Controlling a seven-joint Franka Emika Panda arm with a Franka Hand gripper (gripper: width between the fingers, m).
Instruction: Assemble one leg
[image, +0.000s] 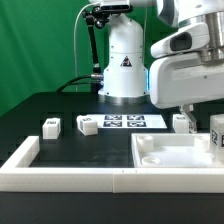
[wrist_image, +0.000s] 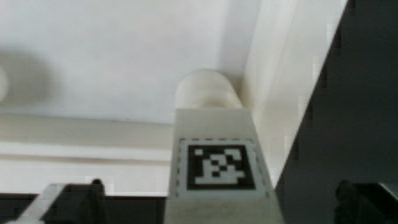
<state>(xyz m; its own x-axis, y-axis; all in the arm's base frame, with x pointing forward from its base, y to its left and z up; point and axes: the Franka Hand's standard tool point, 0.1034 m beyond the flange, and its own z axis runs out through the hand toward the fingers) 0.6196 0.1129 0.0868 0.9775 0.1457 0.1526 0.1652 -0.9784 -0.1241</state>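
Observation:
One leg (image: 217, 134), a small white post with a square tag, stands at the right edge of the exterior view on the large white panel (image: 170, 152). My gripper (image: 210, 116) hangs over it. In the wrist view this leg (wrist_image: 219, 140) runs up between my two dark fingers (wrist_image: 71, 205), with a gap on each side, so the jaws are open around it. Its far end stands in the panel's corner socket. Three more legs lie on the black table: two on the left (image: 50, 126) (image: 87, 126), one near the gripper (image: 181, 122).
The marker board (image: 125, 121) lies in front of the robot base (image: 125, 60). A white L-shaped rail (image: 60, 175) borders the table's front and left. In the wrist view the black table (wrist_image: 356, 90) shows beside the panel's edge.

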